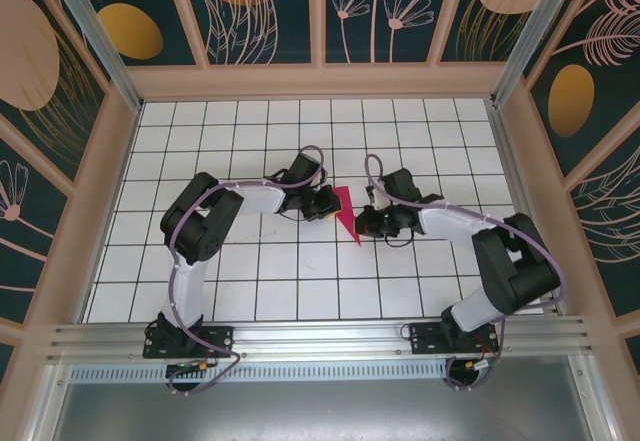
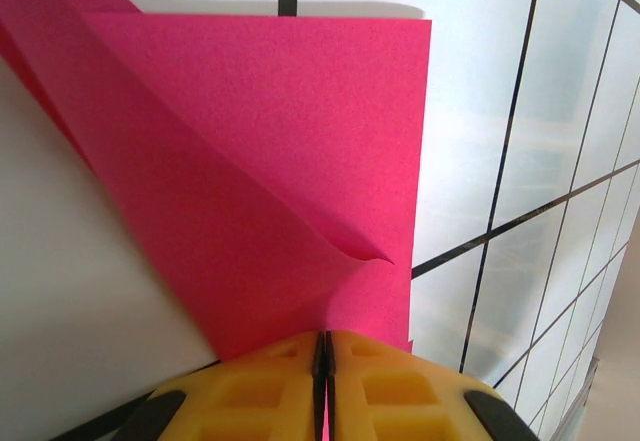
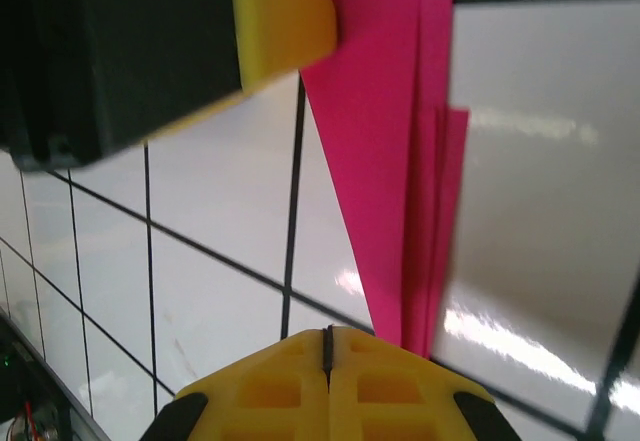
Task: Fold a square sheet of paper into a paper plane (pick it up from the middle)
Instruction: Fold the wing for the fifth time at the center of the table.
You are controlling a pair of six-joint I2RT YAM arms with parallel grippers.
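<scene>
The paper plane (image 1: 346, 215), a part-folded magenta dart, sits at the centre of the bench (image 1: 250, 281) between the two arms. It is light, thin and limp. It creases or tears under any pull, and its flaps spring apart. Take hold at the stacked layers along the centre crease, not at a single flap. The left gripper (image 2: 322, 346) has its jaws part open at the paper's edge near the broad end. The right gripper (image 3: 327, 341) has its jaws fully closed at the narrow end; whether paper sits between them cannot be told. The grippers stand near each other, so each obstructs the other, and the bench looks glossy, so paper may slide.
</scene>
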